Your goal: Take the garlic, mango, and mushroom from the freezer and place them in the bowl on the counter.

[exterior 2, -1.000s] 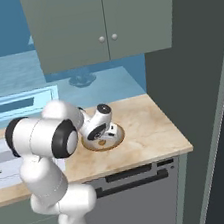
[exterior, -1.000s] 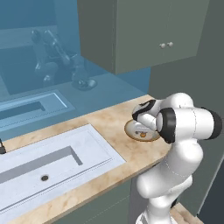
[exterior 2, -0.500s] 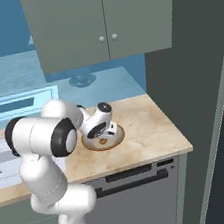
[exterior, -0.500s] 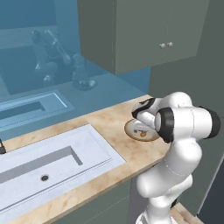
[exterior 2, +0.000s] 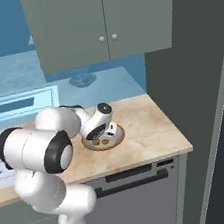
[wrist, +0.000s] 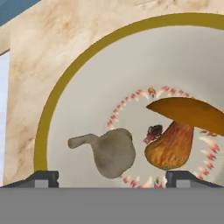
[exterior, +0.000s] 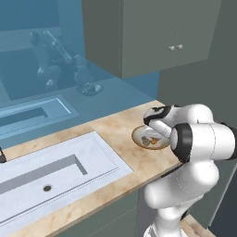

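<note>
Tan-rimmed bowl (wrist: 43, 118) near the tabletop's (exterior: 115, 134) right edge holds garlic (wrist: 109, 151) and mushroom (wrist: 179, 131); hand (wrist: 111, 177), spread open, should lift straight up clear

You are seeing grey-green cupboards (exterior: 152, 37) hanging over a glossy blue wall (exterior: 41, 69), which is mirroring the room.

White robot arm (exterior: 194, 143) bends over a shallow tan-rimmed bowl (exterior: 149, 138) on the beige marble counter (exterior: 115, 132), beside a white rectangular sink (exterior: 55, 166).
</note>
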